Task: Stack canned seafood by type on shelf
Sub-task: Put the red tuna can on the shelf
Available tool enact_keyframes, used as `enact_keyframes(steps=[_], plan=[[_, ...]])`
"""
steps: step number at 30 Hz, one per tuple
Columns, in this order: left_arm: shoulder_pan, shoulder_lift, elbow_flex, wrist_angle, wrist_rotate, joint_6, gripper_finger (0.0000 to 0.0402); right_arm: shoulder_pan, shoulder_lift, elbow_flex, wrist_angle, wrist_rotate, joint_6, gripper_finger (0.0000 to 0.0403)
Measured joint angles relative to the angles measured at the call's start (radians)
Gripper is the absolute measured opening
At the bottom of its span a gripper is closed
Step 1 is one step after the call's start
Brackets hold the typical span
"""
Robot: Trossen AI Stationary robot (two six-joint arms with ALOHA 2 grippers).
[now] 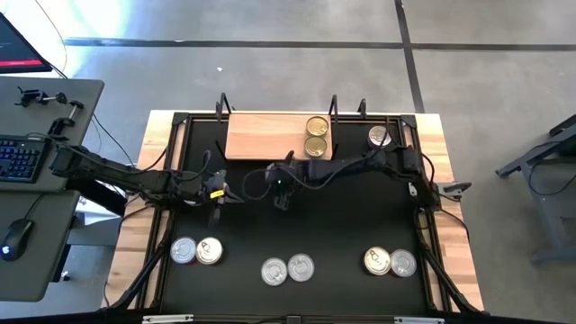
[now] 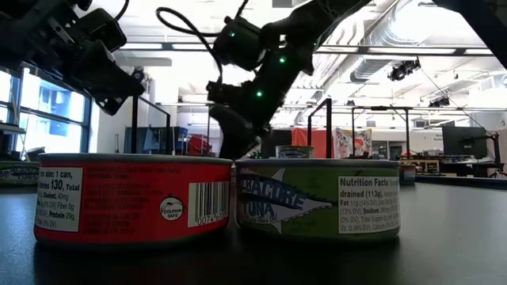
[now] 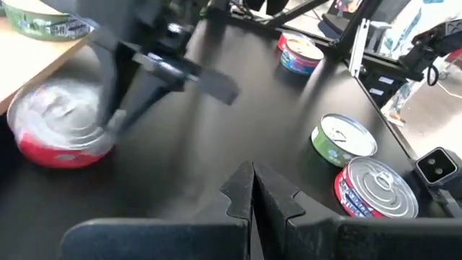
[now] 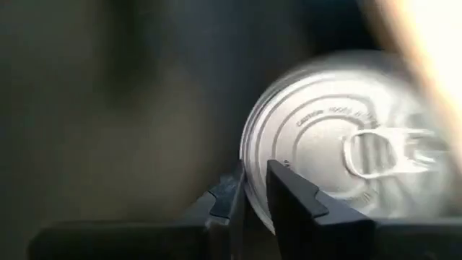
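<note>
The shelf (image 1: 265,135), a wooden board, lies at the far side of the black mat with two gold-lidded tins (image 1: 316,136) on its right end. A red tin with a silver pull-tab lid (image 3: 61,133) (image 4: 339,141) sits on the mat beside the board. My right gripper (image 3: 119,119) (image 4: 253,193) hangs over that tin's rim, pointing steeply down, with a narrow gap between its fingers. My left gripper (image 3: 253,191) (image 1: 219,196) hovers shut and empty over the mat's left half. My right gripper's fingertips (image 4: 289,195) stand at the rim of the red tin's lid (image 4: 263,155), coming from above. Blur hides the spot, so I cannot tell whether they touch the tin. The tin rests flat on the mat.
Three pairs of tins stand along the mat's near edge (image 1: 196,251) (image 1: 286,268) (image 1: 390,262). One silver-lidded tin (image 1: 379,136) sits at the far right. The board's left part is bare. A black frame rims the mat (image 1: 351,211).
</note>
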Motion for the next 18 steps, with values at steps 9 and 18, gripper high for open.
enact_keyframes(steps=[9, 18], plan=[[-0.036, 0.122, 0.0, 0.158, 0.0, 0.1, 0.0, 0.121, -0.061, 0.037, 0.038, 0.214, 0.062, 0.0021], [-0.055, 0.193, 0.0, 0.178, -0.08, 0.133, 0.0, 0.226, -0.102, 0.015, -0.038, 0.31, 0.146, 0.0078]])
